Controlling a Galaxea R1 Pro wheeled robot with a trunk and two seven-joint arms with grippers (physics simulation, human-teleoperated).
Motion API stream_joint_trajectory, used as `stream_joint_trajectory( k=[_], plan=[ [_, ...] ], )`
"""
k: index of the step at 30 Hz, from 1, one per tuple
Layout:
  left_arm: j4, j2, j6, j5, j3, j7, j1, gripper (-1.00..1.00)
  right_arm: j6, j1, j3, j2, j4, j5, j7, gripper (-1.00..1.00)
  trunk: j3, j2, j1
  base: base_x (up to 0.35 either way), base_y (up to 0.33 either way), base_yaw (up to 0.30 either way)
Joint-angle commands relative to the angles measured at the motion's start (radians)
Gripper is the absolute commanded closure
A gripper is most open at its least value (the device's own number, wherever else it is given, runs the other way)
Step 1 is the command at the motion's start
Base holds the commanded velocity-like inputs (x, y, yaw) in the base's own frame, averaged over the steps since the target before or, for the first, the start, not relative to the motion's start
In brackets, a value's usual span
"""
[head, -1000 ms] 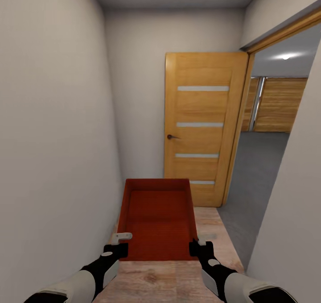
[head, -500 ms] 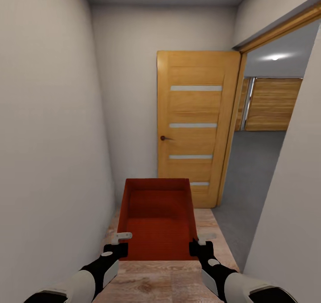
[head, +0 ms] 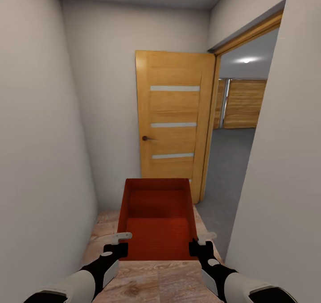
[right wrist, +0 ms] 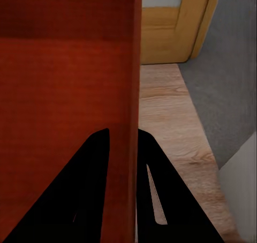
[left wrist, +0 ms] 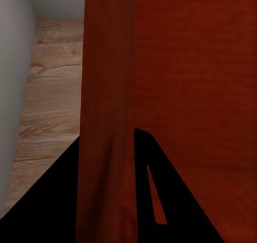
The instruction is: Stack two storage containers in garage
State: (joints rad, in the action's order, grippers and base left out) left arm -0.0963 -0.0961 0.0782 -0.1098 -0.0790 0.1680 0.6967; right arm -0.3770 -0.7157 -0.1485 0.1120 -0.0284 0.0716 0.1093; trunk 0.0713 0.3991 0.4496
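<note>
Head view, unmarked storage container [head: 157, 218], wooden door [head: 174, 124]

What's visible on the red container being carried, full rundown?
The storage container is an orange-red rectangular open bin, no lid, thin walls, faintly ribbed inside, empty, plastic-looking. It sits level, long axis pointing away from the robot, held above the light wood plank floor in a narrow corridor. The left end effector pinches its left wall and the right end effector its right wall, each with one finger inside and one outside, near the robot-side end.
</note>
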Motion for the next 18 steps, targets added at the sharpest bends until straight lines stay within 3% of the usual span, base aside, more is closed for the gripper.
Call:
stream_joint_trajectory(
  k=[1,5,18],
  plan=[
    [0.000,0.001,0.005,-0.004,0.055,0.019,0.001,1.00,-0.008,-0.001,-0.017,-0.002,-0.004,0.031,0.004,1.00,0.000,0.001,0.000,0.005,0.000,-0.280],
    [0.000,0.001,0.004,-0.004,0.056,0.019,0.001,1.00,-0.008,0.000,-0.017,-0.002,-0.004,0.031,0.004,1.00,0.000,0.001,0.000,0.139,0.038,-0.280],
    [0.000,0.001,0.003,-0.004,0.056,0.019,0.001,1.00,-0.008,-0.001,-0.017,-0.002,-0.004,0.031,0.003,1.00,0.000,0.001,0.000,0.293,0.175,-0.282]
  ],
)
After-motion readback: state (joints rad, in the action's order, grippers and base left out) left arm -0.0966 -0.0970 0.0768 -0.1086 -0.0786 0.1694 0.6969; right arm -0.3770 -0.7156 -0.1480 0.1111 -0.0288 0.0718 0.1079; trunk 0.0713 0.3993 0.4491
